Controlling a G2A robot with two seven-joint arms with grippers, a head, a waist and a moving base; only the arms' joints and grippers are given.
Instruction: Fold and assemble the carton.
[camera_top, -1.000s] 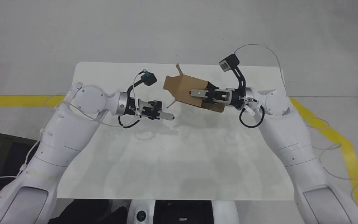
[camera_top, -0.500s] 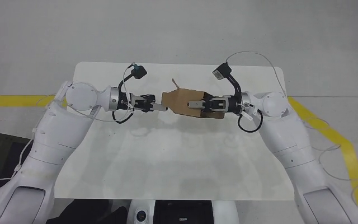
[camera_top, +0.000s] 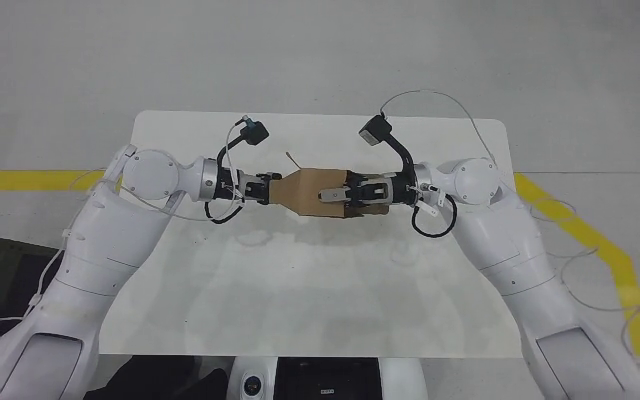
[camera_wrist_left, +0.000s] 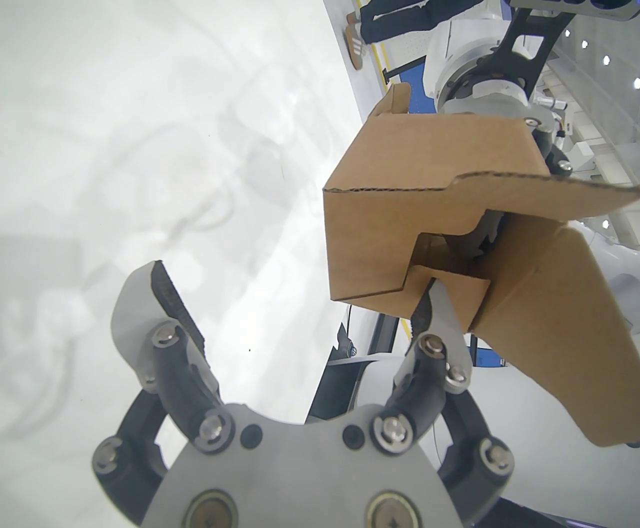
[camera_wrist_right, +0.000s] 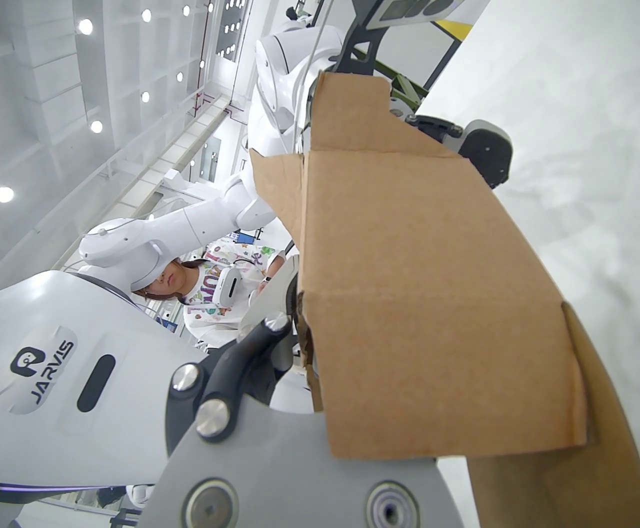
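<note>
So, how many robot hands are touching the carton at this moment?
2. The left hand, open, has one finger tucked behind a flap at one end of the carton; the right hand grips the other end.

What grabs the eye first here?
The brown carton, half folded with its flaps loose, is held up between the two arms over the far half of the white table. The right gripper is clamped on one of its walls. The left gripper is open at the other end, with one finger tucked behind a flap.
</note>
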